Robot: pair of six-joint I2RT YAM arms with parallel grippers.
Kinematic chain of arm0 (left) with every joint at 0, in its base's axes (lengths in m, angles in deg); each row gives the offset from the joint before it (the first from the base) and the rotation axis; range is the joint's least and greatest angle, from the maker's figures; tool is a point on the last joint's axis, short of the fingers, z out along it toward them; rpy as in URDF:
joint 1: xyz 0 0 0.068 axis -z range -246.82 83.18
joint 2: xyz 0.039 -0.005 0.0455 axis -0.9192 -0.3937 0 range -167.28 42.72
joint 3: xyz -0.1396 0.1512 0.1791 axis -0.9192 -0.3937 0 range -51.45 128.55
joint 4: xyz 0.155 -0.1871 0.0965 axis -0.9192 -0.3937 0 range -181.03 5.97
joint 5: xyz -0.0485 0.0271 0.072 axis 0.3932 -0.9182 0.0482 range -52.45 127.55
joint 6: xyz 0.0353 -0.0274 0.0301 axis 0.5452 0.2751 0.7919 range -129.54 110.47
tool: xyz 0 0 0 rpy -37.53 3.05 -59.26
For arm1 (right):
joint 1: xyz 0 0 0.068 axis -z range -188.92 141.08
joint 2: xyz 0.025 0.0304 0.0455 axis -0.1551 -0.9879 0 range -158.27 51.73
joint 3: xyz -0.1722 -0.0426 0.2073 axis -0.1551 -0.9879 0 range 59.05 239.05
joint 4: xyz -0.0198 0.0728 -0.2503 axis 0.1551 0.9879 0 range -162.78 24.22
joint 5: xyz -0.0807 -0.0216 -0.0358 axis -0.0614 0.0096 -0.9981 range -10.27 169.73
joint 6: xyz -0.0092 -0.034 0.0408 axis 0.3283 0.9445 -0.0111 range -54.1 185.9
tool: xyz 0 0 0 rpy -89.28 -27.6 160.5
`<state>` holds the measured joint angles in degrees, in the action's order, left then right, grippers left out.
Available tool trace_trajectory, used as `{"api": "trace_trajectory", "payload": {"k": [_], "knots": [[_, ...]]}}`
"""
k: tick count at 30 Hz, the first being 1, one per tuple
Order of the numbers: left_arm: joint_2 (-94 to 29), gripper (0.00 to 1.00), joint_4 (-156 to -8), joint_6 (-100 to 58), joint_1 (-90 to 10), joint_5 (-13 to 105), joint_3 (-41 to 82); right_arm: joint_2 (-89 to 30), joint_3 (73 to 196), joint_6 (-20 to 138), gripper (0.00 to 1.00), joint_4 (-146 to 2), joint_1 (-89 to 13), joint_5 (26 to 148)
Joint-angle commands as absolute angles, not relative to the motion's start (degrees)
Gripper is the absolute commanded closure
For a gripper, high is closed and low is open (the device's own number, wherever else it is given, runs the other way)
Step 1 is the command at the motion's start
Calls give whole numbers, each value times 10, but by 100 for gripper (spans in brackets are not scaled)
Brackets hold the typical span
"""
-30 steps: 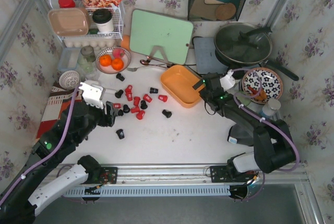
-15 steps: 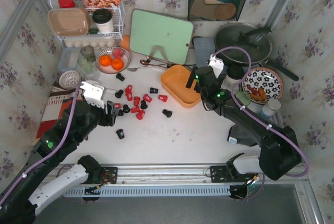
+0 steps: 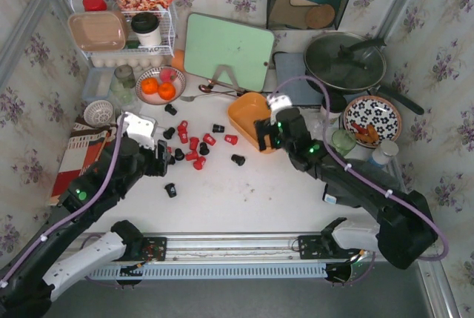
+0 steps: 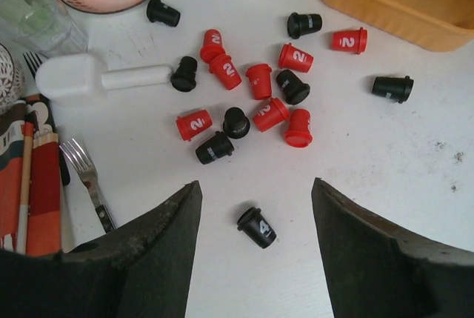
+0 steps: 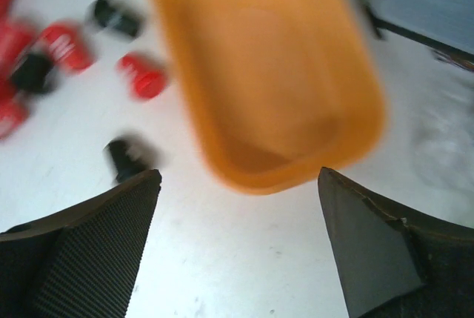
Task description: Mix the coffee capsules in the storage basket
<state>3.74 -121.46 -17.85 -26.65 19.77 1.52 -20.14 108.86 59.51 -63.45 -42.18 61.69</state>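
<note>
Right fingers (image 5: pixel 89 244) swung left to basket (image 3: pixel 244 114) near rim; spread wide, gripping nothing. Left fingers (image 4: pixel 126 259) apart, empty, above capsules (image 4: pixel 259 81). Basket empty; red and black capsules all scattered on desk (image 3: pixel 244 192) beside it. Step: loading not begun. Next: close on one capsule, carry to basket.

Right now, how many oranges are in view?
2: one orange on the left of the bowl at back left, the other beside it on the right. More could lie hidden underneath.
</note>
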Motion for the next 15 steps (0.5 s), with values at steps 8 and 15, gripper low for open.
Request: {"api": "trace_trajectory", "payload": {"k": [8, 15], "knots": [[-52, 36, -1227, -264, -266, 221, 26, -130, 929, 858, 10, -815, -545, 897], [-100, 38, -1310, -393, -266, 193, 15, -158, 937, 850, 16, -822, -579, 872]]}}
